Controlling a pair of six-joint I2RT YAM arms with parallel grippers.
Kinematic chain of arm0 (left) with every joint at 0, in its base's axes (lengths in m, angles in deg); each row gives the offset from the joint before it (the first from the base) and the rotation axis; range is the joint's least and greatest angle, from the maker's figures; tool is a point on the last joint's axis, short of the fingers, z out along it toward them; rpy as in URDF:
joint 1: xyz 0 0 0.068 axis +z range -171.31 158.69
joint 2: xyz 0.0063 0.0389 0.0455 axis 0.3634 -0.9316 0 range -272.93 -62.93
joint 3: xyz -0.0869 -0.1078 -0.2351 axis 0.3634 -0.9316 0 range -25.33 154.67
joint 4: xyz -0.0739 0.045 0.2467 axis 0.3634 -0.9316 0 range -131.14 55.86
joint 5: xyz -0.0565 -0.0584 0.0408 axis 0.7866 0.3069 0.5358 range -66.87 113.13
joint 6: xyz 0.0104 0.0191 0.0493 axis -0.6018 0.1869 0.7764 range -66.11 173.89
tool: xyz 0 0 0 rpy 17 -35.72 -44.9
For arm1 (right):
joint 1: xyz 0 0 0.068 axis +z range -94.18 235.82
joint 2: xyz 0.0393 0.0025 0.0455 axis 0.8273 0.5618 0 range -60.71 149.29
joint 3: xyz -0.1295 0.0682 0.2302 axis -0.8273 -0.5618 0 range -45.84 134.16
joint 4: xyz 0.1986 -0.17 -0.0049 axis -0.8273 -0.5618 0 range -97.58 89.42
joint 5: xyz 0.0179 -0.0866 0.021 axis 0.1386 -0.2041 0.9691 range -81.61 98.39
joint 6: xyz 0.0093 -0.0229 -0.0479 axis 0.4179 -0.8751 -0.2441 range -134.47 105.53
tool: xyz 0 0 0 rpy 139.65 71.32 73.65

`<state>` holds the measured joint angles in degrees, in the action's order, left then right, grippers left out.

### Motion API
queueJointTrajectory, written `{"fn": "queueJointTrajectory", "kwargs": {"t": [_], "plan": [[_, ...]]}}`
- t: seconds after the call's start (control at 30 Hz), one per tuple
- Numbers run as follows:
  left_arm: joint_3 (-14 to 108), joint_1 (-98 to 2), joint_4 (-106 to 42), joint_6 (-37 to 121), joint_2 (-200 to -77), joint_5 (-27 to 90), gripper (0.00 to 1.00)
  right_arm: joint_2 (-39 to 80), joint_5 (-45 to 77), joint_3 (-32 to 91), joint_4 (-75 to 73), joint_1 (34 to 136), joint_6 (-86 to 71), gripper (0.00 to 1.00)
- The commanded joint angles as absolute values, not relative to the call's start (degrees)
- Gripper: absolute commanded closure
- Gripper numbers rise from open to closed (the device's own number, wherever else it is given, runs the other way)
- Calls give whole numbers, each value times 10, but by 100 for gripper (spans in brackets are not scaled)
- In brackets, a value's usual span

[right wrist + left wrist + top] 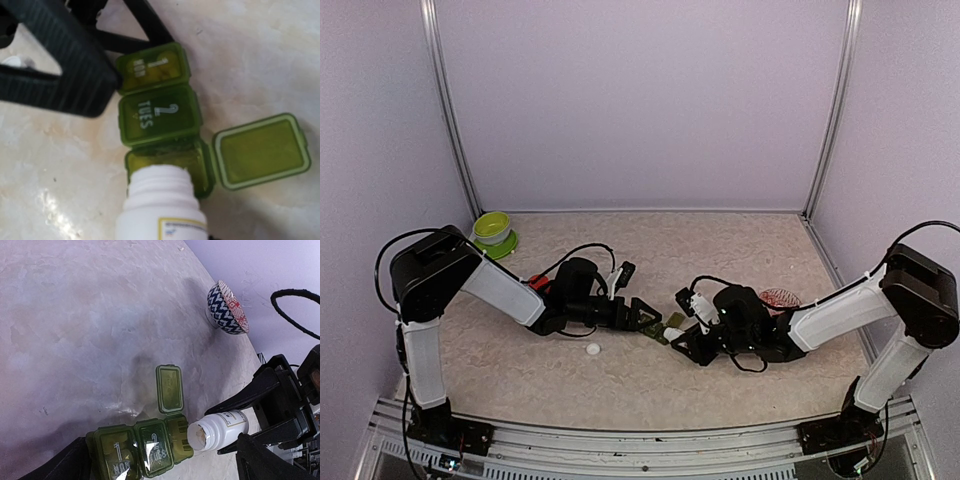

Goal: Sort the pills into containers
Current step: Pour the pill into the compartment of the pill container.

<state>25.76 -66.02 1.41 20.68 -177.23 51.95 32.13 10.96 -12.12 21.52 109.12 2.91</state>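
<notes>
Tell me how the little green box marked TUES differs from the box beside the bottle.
The TUES box is shut; the end box has its lid flipped open, lying flat. The white bottle points its mouth at the end box, not the TUES box. Both are dark green, equal-sized and joined.

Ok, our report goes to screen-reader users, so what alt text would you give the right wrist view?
A white pill bottle points its open mouth at the open end compartment of a green pill organiser, its lid flipped out sideways. The MON and TUES lids are shut, and the left gripper touches the MON end.
</notes>
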Motion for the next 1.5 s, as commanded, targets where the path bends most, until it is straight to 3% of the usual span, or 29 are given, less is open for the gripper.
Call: {"fn": "queueJointTrajectory", "kwargs": {"t": [0.0, 0.5, 1.47], "plan": [[254, -657, 25, 203, -1782, 529, 2, 306, 102, -102, 180, 1086, 22, 77], [253, -656, 25, 204, -1780, 530, 3, 299, 103, -88, 152, 1086, 17, 76], [247, -649, 29, 202, -1778, 528, 2, 313, 131, -132, 260, 1086, 14, 77]]}}
